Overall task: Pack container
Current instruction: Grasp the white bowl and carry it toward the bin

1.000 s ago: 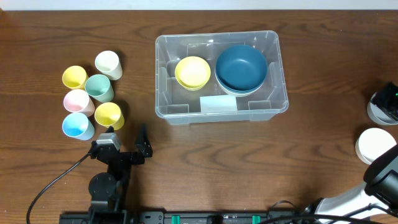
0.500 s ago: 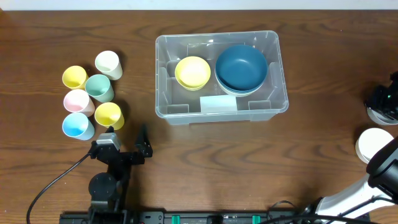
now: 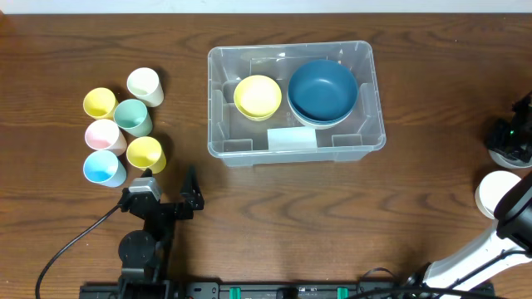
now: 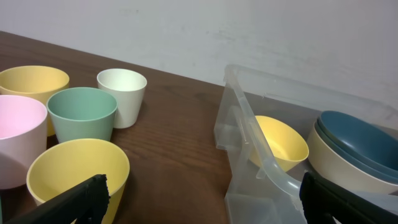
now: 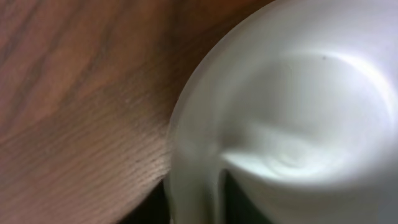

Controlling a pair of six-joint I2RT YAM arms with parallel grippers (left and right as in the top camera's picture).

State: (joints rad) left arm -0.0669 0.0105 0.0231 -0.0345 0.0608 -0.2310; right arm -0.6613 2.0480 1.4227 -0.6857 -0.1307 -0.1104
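Container: the clear plastic bin (image 3: 296,149) sat mid-table with its long side facing the arms, and nothing was gripping it.

Inside the bin: a yellow bowl (image 3: 258,96) was on the left. A dark blue bowl (image 3: 322,89) was on the right, nested in a paler bowl that only showed at the rim.

Left gripper: the left gripper (image 3: 169,178) was parked well above the wooden table (image 3: 432,216) with its fingers (image 4: 81,199) spread wide and nothing between them.

Bin vs left fingers: the bin was ahead and off to the right, apart from both fingers. In the wrist view its near corner rose between the two fingertips, closer to the right one.

Cups: six of them were bunched just in front of the left gripper, namely a white cup (image 3: 144,85), a green cup (image 3: 131,116), a pink cup (image 3: 103,134), a light blue cup (image 3: 103,168) and two yellow ones.

Right gripper: the right gripper (image 3: 517,137) was way out at the table's right edge over a white bowl (image 5: 292,124), well apart from the bin. The wrist cam was just a blurry bowl rim, so honestly I couldn't tell how its fingers were set.

Extra: a second white bowl (image 3: 497,193) sat just nearer than that one.
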